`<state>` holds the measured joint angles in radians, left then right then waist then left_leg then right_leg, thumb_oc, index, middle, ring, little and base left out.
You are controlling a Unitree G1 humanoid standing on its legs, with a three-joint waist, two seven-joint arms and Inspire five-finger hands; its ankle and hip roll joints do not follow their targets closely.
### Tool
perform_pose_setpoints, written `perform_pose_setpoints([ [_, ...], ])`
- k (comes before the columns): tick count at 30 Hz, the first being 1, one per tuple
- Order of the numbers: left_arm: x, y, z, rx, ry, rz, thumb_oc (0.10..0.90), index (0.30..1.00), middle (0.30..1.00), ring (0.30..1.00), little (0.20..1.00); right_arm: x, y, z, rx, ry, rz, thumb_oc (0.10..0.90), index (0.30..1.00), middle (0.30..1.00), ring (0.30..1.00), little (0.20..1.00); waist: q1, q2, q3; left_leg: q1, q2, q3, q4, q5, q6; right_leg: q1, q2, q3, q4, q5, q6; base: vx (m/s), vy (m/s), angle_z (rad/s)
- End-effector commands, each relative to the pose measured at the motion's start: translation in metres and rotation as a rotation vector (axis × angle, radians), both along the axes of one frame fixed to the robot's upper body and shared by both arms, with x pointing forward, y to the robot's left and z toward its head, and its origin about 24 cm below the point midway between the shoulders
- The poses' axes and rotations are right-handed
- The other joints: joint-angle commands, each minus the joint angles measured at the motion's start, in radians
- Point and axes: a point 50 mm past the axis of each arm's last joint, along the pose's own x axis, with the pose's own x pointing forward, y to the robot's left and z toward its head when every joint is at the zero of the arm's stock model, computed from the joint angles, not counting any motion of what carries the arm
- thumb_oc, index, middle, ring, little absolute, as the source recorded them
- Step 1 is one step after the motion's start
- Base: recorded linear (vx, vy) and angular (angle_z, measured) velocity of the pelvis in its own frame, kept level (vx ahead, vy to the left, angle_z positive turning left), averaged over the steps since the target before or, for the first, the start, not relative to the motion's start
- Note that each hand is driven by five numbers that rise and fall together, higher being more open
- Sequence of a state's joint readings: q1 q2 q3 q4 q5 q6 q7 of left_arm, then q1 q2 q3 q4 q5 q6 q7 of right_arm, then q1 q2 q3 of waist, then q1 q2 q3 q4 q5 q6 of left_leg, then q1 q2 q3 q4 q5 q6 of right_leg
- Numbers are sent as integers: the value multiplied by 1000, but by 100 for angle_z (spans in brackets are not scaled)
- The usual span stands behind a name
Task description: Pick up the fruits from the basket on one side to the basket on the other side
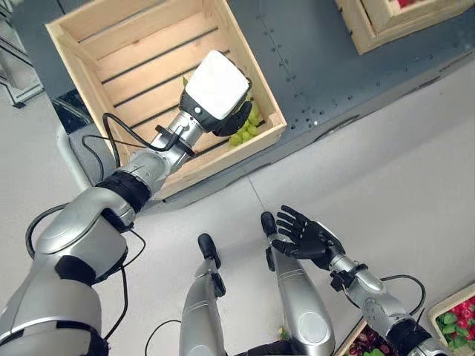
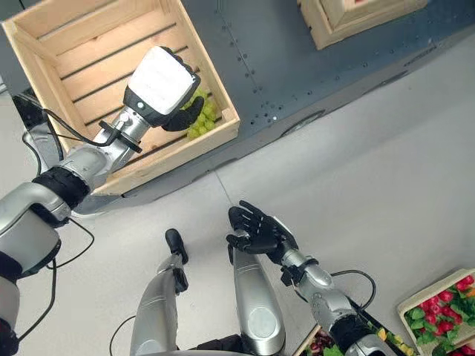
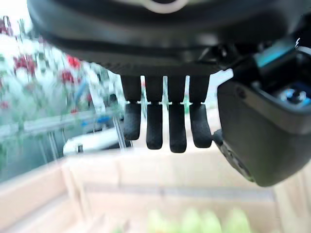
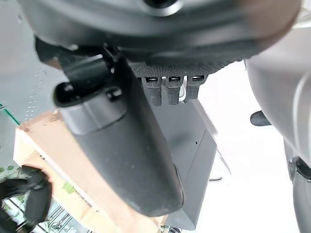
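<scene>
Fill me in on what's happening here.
The robot's left hand is inside the wooden crate, fingers straight, directly over a bunch of green grapes lying in the crate's corner; the hand is not closed on them. Its right hand hangs open over the floor, holding nothing. Trays of red and green produce sit at the robot's right.

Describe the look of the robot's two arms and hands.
Both arms are silver-grey with black bands at the joints and thin black cables looping along them. The left hand is dark behind a boxy white wrist cover. The right hand is black, with segmented fingers and a black clamp at its wrist.
</scene>
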<state>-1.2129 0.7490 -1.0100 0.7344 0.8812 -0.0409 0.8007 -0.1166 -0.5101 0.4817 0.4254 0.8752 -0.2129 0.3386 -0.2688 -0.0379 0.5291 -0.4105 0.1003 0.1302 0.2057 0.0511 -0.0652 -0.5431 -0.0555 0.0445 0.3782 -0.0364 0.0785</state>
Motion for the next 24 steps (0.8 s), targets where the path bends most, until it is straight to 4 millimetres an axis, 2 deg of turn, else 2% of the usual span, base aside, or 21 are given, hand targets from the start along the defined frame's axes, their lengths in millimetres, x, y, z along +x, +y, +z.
perform_pose_setpoints([
  [1, -18, 7, 56, -63, -254, -86, 400, 300, 300, 300, 300, -2, -12, 22, 79, -142, -58, 800, 900, 900, 900, 900, 18, -26, -30, -8, 20, -3, 83, -53, -2, 107, 21, -35, -114, 33, -37, 42, -24, 0],
  [8, -30, 20, 39, -43, -209, -71, 400, 300, 300, 300, 300, -8, -12, 19, 93, -101, -70, 800, 900, 900, 900, 900, 42, -8, -90, 93, 9, -17, -46, -23, -4, 202, 13, -44, -210, 48, -26, 38, -13, 8],
  [15, -31, 23, 36, -34, -195, -39, 400, 300, 300, 300, 300, -9, -12, 18, 86, -86, -62, 800, 900, 900, 900, 900, 49, -1, -95, 109, 8, -18, -66, -19, -4, 218, 15, -54, -220, 42, -29, 6, 5, 5],
  [16, -30, 24, 36, -38, -191, -30, 419, 328, 328, 328, 328, -8, -12, 18, 87, -84, -59, 800, 900, 900, 900, 900, 50, -1, -93, 107, 9, -19, -62, -19, -4, 218, 15, -56, -220, 42, -30, 2, -15, 3],
  [17, -30, 25, 36, -40, -185, -24, 467, 401, 401, 401, 401, -8, -11, 18, 86, -83, -56, 800, 900, 900, 900, 900, 50, -2, -92, 105, 10, -20, -60, -19, -5, 219, 15, -57, -222, 43, -30, 0, 0, 0],
  [18, -29, 26, 36, -44, -179, -15, 588, 582, 582, 582, 582, -8, -11, 18, 85, -83, -52, 800, 900, 900, 900, 900, 51, -2, -90, 103, 10, -21, -59, -19, -6, 219, 15, -58, -222, 42, -30, 0, 0, 0],
  [19, -28, 28, 34, -49, -169, 3, 800, 900, 900, 900, 900, -8, -11, 18, 85, -80, -54, 800, 900, 900, 900, 900, 51, -3, -86, 100, 11, -20, -56, -18, -5, 218, 15, -59, -221, 42, -30, 0, 0, 0],
  [24, -25, 31, 34, -50, -166, 26, 800, 900, 900, 900, 900, -7, -11, 18, 84, -82, -47, 800, 900, 900, 900, 900, 49, -5, -75, 89, 11, -17, -50, -17, -5, 210, 18, -58, -221, 45, -31, -1, 1, -1],
])
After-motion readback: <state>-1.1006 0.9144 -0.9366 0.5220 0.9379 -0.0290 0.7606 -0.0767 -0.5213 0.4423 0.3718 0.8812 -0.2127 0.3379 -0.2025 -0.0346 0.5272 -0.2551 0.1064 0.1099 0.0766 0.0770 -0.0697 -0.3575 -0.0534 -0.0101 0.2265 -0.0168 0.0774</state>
